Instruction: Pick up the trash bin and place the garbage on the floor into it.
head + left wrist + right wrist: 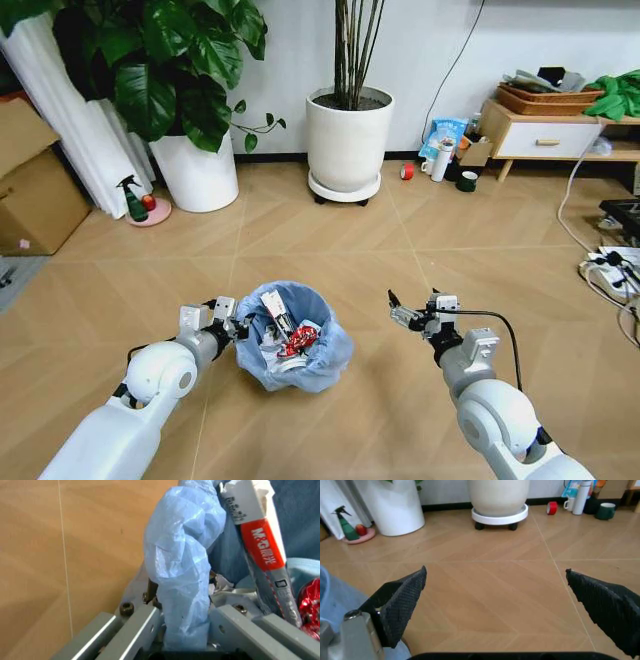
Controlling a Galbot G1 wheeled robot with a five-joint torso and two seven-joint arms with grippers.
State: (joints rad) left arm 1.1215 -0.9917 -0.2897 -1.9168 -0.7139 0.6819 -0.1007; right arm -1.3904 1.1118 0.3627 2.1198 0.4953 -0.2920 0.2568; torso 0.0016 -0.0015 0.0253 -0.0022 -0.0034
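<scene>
1. Far left, a green spray bottle (131, 199) stands on a pink dish beside a white plant pot (196, 170).
2. The left gripper (236, 325) is clamped narrow on the trash bin (293, 336) at its left rim; the left wrist view shows its fingers (137, 628) pinching the light-blue bag (182, 566) folded over that rim.
3. The trash bin sits near, left of centre, on the floor (400, 250). Garbage (284, 330) lies inside it: a white-and-red wrapper (260, 543) and something shiny red (311, 603).
4. The right gripper (404, 309) hovers just right of the bin, apart from it, its dark fingers (402, 600) spread wide with nothing between them.
5. Farther back, right of centre, a second white pot (349, 140) stands on a wheeled base.
</scene>
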